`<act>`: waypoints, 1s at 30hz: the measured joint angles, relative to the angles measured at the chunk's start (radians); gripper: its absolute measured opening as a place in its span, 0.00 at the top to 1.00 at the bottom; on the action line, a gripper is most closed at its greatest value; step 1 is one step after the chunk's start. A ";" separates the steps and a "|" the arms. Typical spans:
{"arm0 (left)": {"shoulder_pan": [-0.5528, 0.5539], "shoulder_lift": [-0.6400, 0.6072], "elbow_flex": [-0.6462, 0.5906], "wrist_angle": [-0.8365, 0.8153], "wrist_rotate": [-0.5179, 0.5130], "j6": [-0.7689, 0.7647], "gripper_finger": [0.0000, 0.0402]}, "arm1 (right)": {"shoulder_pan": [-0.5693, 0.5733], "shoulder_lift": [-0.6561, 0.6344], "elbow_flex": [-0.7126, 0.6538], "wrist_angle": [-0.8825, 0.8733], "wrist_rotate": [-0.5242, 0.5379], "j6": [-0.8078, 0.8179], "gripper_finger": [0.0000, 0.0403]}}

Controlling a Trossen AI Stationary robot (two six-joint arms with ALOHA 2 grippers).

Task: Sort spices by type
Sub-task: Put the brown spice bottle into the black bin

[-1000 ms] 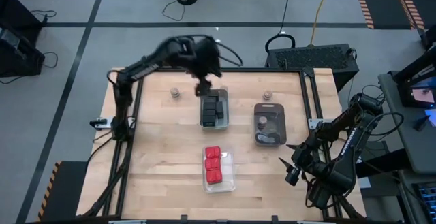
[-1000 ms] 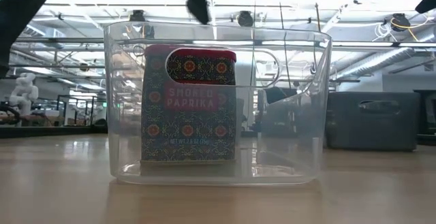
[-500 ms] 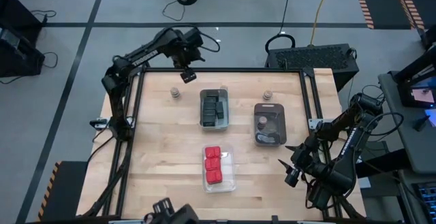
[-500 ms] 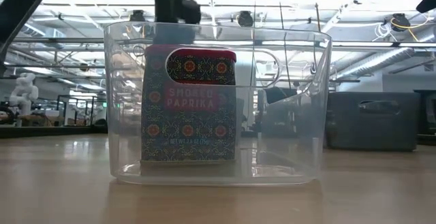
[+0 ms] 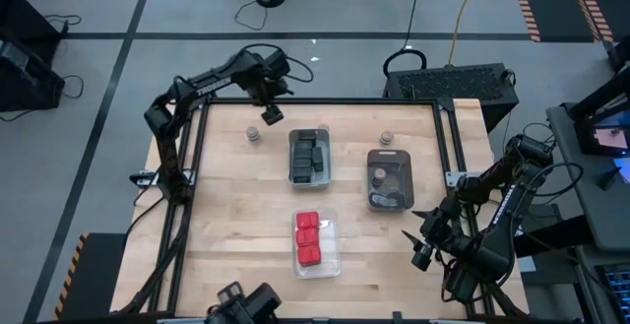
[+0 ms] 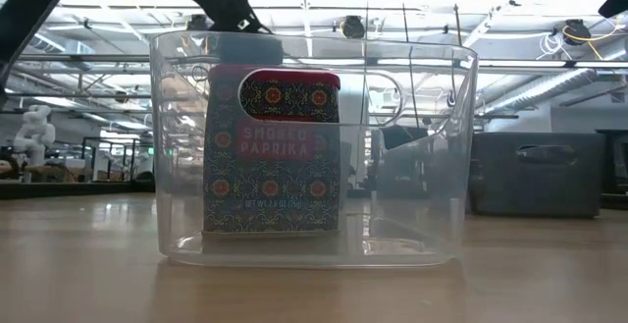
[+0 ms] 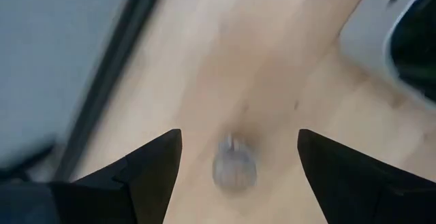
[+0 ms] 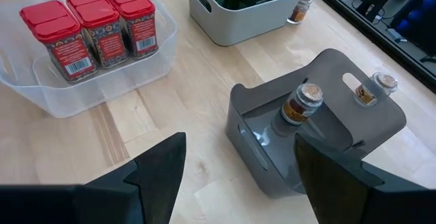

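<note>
My left gripper (image 5: 270, 113) is open and hovers near the far edge, just above and beside a loose tan-topped round jar (image 5: 253, 134). In the left wrist view that jar (image 7: 235, 167) shows blurred between my spread fingers, standing on the table. Dark blocks (image 5: 309, 155) sit in a grey tray. Red blocks (image 5: 308, 238) fill a clear tray; one reads "Smoked Paprika" (image 6: 273, 151). One jar (image 8: 300, 104) stands inside the dark smoky tray (image 5: 389, 178); another jar (image 5: 386, 138) stands just beyond it. My right gripper (image 5: 421, 237) waits open at the right near corner.
The three trays stand in the table's middle: the grey one (image 8: 238, 9) far, the clear one (image 8: 95, 67) near, the smoky one (image 8: 320, 142) to the right. Bare wood (image 5: 226, 216) lies on the left half. A black frame rail (image 5: 325, 100) runs along the far edge.
My left gripper has swung from above the grey tray of dark blocks toward the table's far left, ending over the loose jar there. The right arm has kept still, and none of the trays or spices has moved.
</note>
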 joint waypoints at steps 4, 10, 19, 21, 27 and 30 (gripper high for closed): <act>0.023 0.002 -0.014 -0.119 -0.001 -0.123 0.26 | 0.000 0.000 0.000 0.000 0.000 -0.011 0.36; 0.044 0.006 -0.146 -0.110 0.000 -0.119 0.26 | 0.000 0.000 0.000 0.002 0.000 -0.022 0.36; 0.059 0.006 -0.276 0.040 0.000 -0.081 0.26 | 0.000 0.000 0.000 0.019 0.000 -0.022 0.36; 0.063 0.006 -0.294 0.063 0.002 -0.079 0.26 | 0.000 0.000 0.000 0.019 0.000 -0.022 0.36; 0.064 0.006 -0.340 0.106 0.009 -0.056 0.26 | 0.000 0.000 0.000 0.019 0.000 -0.020 0.36; 0.064 0.006 -0.357 0.112 0.009 -0.052 0.26 | 0.000 0.000 0.000 0.020 0.016 -0.022 0.36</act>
